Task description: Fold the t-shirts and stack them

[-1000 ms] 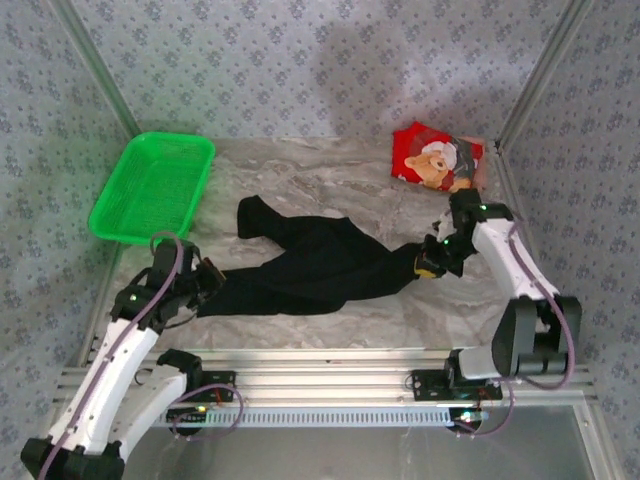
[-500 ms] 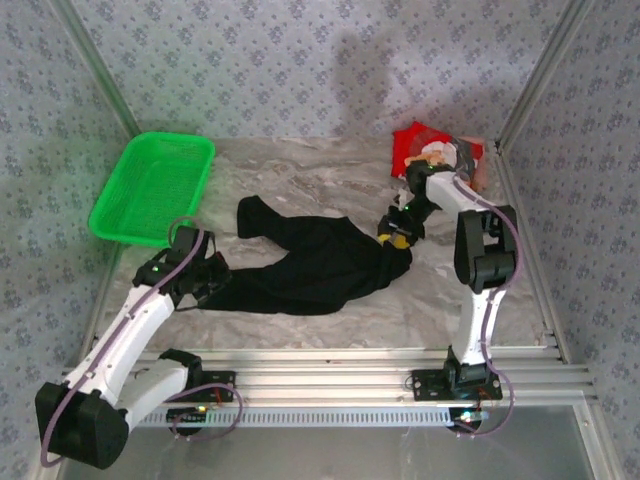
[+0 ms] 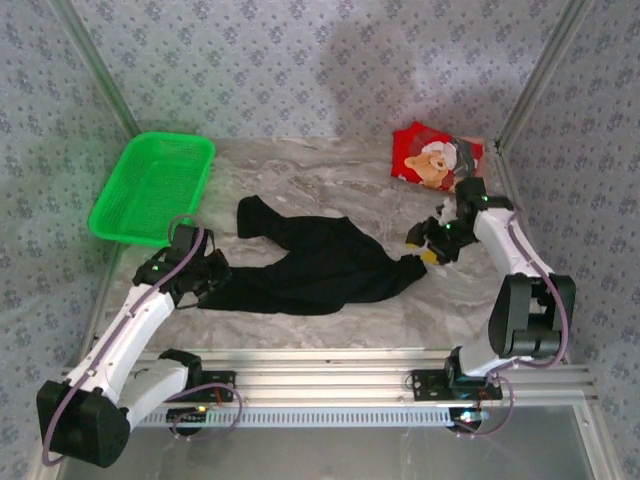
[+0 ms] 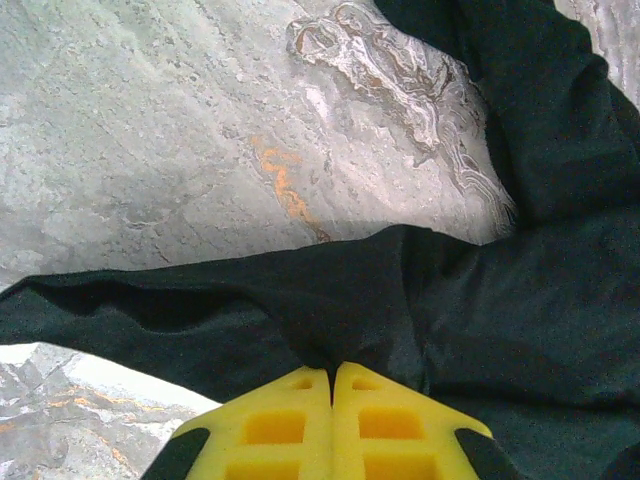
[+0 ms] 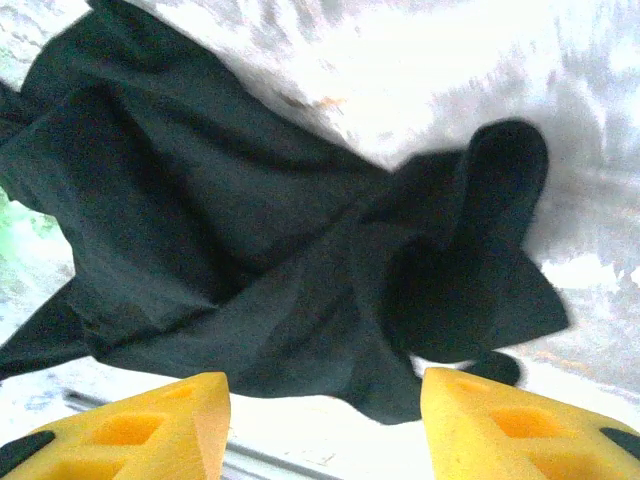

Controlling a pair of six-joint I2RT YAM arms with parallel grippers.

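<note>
The black t-shirt [image 3: 310, 265] lies crumpled across the middle of the table, one sleeve pointing to the back left. My left gripper [image 3: 212, 280] is shut on a fold at its left end; in the left wrist view the yellow fingertips [image 4: 332, 372] pinch the black t-shirt [image 4: 500, 300]. At the shirt's right end my right gripper [image 3: 422, 245] stands open. Its yellow fingers [image 5: 180, 410] hang apart over the black t-shirt [image 5: 250, 230], holding nothing. At the back right the red t-shirt [image 3: 437, 160] lies folded, its teddy bear print facing up.
A green mesh basket [image 3: 152, 185] sits at the back left corner. Patterned walls and metal frame posts close in the marbled table [image 3: 330, 180]. Aluminium rails [image 3: 330, 365] run along the near edge.
The right gripper has opened and let go of the black t-shirt's right end, then drawn back to the right. The left arm has kept its grip and hardly moved.
</note>
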